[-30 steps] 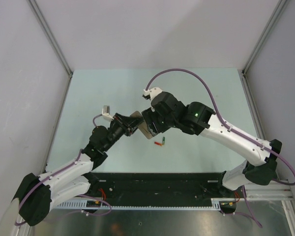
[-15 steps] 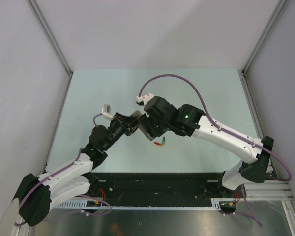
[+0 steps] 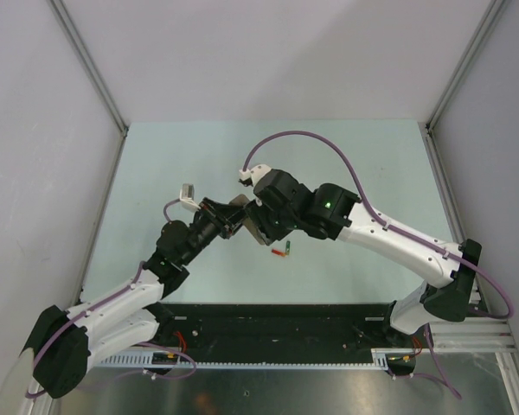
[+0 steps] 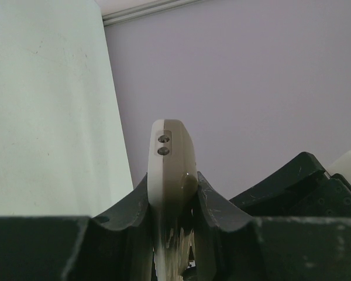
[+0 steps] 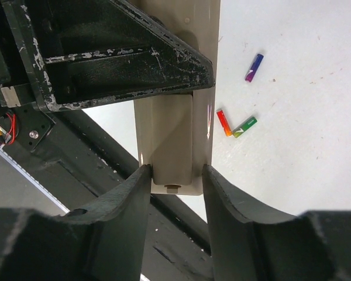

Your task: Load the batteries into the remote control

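Beige remote control [image 4: 171, 170] pinched between left fingers [image 4: 124, 215], right fingers [image 5: 121, 206] flanking its end, grip unclear

Bright, even, diffuse light, soft shadows, slight glare on the remote control [image 5: 172, 140], wrist-view foregrounds blurred.

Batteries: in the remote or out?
Out. Red battery, green battery and blue battery lie loose on the table, apart from the remote control.
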{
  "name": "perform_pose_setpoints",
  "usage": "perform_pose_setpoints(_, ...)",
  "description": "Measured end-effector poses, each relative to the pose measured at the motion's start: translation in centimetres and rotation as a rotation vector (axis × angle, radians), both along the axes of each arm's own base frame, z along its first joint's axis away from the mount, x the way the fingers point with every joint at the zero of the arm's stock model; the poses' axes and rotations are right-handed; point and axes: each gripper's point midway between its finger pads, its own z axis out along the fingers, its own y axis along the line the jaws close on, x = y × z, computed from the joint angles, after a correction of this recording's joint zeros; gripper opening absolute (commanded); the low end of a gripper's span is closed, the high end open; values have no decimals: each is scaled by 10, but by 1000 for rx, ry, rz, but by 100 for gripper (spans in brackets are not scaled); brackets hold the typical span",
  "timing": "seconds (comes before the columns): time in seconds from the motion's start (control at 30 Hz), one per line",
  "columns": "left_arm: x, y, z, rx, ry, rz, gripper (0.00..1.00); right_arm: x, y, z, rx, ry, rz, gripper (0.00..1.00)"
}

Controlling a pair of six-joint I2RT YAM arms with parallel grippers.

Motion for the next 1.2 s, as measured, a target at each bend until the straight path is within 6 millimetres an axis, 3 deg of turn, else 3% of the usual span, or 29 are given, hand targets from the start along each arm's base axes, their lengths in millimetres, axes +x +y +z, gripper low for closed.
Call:
perform_pose_setpoints(0.17, 0, 0, -1, 4, -1, 0, 0, 0, 1, 1, 2, -3, 8, 32)
perform_pose_setpoints(0.2, 0, 0, -2, 9, -1, 0, 0, 0, 1, 1, 3, -3, 8, 26)
perform_pose_setpoints(0.47, 0, 0, -5, 18, 7, 1, 0, 0, 1, -1, -2, -7, 11, 1)
perform_pose_setpoints(0.7, 3, 4, -4, 20, -1, 20, 0, -1, -4, 3, -4, -13, -3, 0)
perform_pose_setpoints(0.87, 14, 16, 0, 20, -16, 72, 0, 10, -31, 16, 36, -30, -85, 0)
perform_pose_setpoints(1.0, 21, 26, 2, 27, -34, 108, 0, 30, -68, 10, 56, -32, -226, 0)
perform_pose_setpoints(1.1, 18, 26, 4, 42, -55, 92, 0, 54, -93, -14, 41, -14, -370, 0)
perform_pose_setpoints(1.2, 8, 17, -5, 87, -55, 0, 0, 82, -116, -56, -11, 33, -518, 0)
